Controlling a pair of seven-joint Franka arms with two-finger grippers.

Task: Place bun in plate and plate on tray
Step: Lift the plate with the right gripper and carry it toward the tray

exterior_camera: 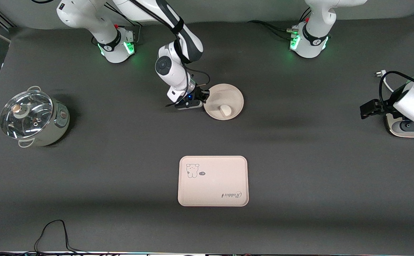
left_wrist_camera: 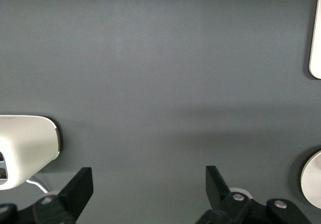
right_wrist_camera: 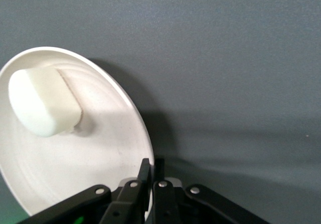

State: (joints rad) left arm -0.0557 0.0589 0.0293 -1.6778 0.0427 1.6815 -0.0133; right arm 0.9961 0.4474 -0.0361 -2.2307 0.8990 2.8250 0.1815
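Note:
The round cream plate (exterior_camera: 224,101) sits on the table between the arms' bases and the tray, with the off-white bun (exterior_camera: 225,110) lying in it. My right gripper (exterior_camera: 204,98) is shut on the plate's rim at the side toward the right arm's end. In the right wrist view the plate (right_wrist_camera: 100,153) looks tilted, the bun (right_wrist_camera: 42,102) rests in it, and the right gripper (right_wrist_camera: 152,166) pinches its rim. The rectangular tray (exterior_camera: 213,180) with the animal print lies nearer the front camera. My left gripper (exterior_camera: 368,108) waits open over the table's left-arm end; it also shows in the left wrist view (left_wrist_camera: 149,186).
A cream pot with a glass lid (exterior_camera: 32,117) stands at the right arm's end. A white appliance (exterior_camera: 407,129) sits under the left gripper and shows in the left wrist view (left_wrist_camera: 25,148). A black cable (exterior_camera: 55,234) lies at the front edge.

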